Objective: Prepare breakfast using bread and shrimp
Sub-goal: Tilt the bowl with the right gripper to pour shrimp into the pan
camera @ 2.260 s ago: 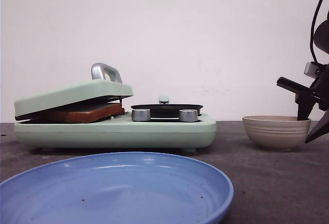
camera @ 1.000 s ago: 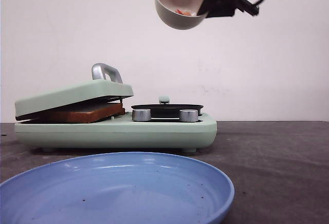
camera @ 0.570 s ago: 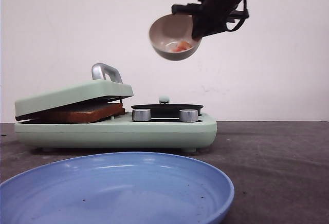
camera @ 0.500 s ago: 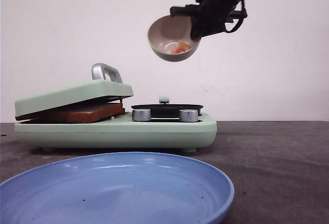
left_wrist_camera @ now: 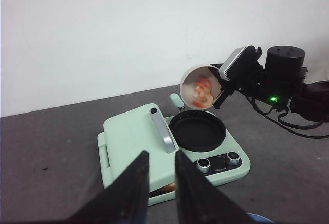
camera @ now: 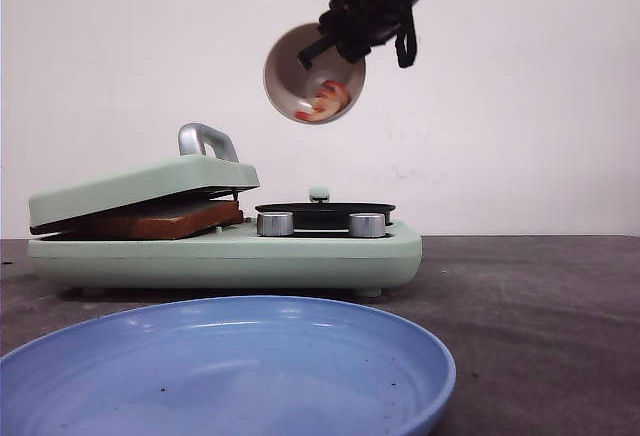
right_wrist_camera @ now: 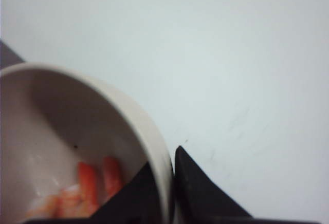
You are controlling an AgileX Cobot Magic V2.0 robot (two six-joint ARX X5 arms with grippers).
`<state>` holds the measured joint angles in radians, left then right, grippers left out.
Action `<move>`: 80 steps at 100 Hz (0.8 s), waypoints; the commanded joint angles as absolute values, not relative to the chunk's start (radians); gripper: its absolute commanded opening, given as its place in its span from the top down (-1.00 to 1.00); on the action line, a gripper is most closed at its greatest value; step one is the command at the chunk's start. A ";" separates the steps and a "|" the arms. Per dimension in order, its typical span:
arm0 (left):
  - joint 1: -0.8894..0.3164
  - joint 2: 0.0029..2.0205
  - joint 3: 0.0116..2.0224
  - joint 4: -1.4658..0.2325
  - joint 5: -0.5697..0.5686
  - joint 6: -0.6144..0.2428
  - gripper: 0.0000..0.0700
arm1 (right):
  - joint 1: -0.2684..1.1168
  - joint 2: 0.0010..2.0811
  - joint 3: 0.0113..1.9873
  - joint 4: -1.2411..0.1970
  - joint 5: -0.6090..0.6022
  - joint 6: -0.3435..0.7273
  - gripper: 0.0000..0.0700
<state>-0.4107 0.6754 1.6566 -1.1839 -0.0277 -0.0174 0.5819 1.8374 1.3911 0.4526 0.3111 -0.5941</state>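
Observation:
My right gripper (camera: 336,48) is shut on the rim of a beige bowl (camera: 300,68), held high above the black round pan (camera: 325,210) of the mint-green breakfast maker. The bowl is tipped steeply, mouth facing forward and down, and orange shrimp (camera: 322,99) lie near its lower rim. In the right wrist view one finger is inside the bowl (right_wrist_camera: 51,131) and one outside, with the shrimp (right_wrist_camera: 87,188) beside them. Browned bread (camera: 160,221) lies under the half-lowered press lid (camera: 140,184). My left gripper (left_wrist_camera: 160,154) hovers above the maker, narrowly open and holding nothing.
A large blue plate (camera: 230,366) fills the table's near edge. Two metal knobs (camera: 274,223) sit on the maker's front, and a metal handle (camera: 205,141) tops the lid. The dark table runs back to a white wall behind.
The right gripper lifted the bowl from the table at the right and carried it over the pan. In the last half second the bowl tipped further and the shrimp slid toward the rim.

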 commanded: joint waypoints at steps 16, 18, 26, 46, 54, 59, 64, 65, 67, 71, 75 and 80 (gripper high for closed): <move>-0.416 0.685 1.673 -1.178 -0.031 -0.014 0.97 | 0.602 1.856 1.415 0.497 0.323 -0.801 1.00; -0.416 0.685 1.673 -1.180 -0.031 -0.014 0.97 | 0.603 1.856 1.415 0.501 0.323 -0.809 1.00; -0.416 0.685 1.673 -1.185 -0.031 -0.014 0.97 | 0.603 1.856 1.415 0.519 0.329 -0.847 1.00; -0.416 0.684 1.673 -1.190 -0.031 -0.014 0.97 | 0.606 1.856 1.415 0.557 0.369 -0.966 1.00; -0.416 0.684 1.673 -1.190 -0.031 -0.014 0.97 | 0.607 1.856 1.415 0.572 0.376 -1.028 1.00; -0.416 0.684 1.673 -1.190 -0.031 -0.014 0.97 | 0.609 1.856 1.415 0.591 0.385 -1.060 1.00; -0.416 0.684 1.673 -1.190 -0.031 -0.014 0.97 | 0.613 1.856 1.415 0.612 0.394 -1.084 1.00; -0.416 0.684 1.673 -1.190 -0.031 -0.014 0.97 | 0.614 1.856 1.415 0.616 0.394 -1.087 1.00; -0.416 0.684 1.673 -1.190 -0.031 -0.014 0.97 | 0.615 1.856 1.415 0.622 0.393 -1.092 1.00; -0.416 0.683 1.673 -1.190 -0.031 -0.014 0.97 | 0.618 1.856 1.415 0.632 0.394 -1.100 1.00; -0.416 0.683 1.673 -1.190 -0.031 -0.014 0.97 | 0.620 1.856 1.415 0.638 0.394 -1.118 1.00; -0.416 0.683 1.673 -1.190 -0.031 -0.014 0.97 | 0.622 1.856 1.415 0.644 0.394 -1.135 1.00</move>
<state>-0.4107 0.6754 1.6566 -1.1973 -0.0277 -0.0174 0.6094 1.8374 1.3911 0.6247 0.3931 -1.0870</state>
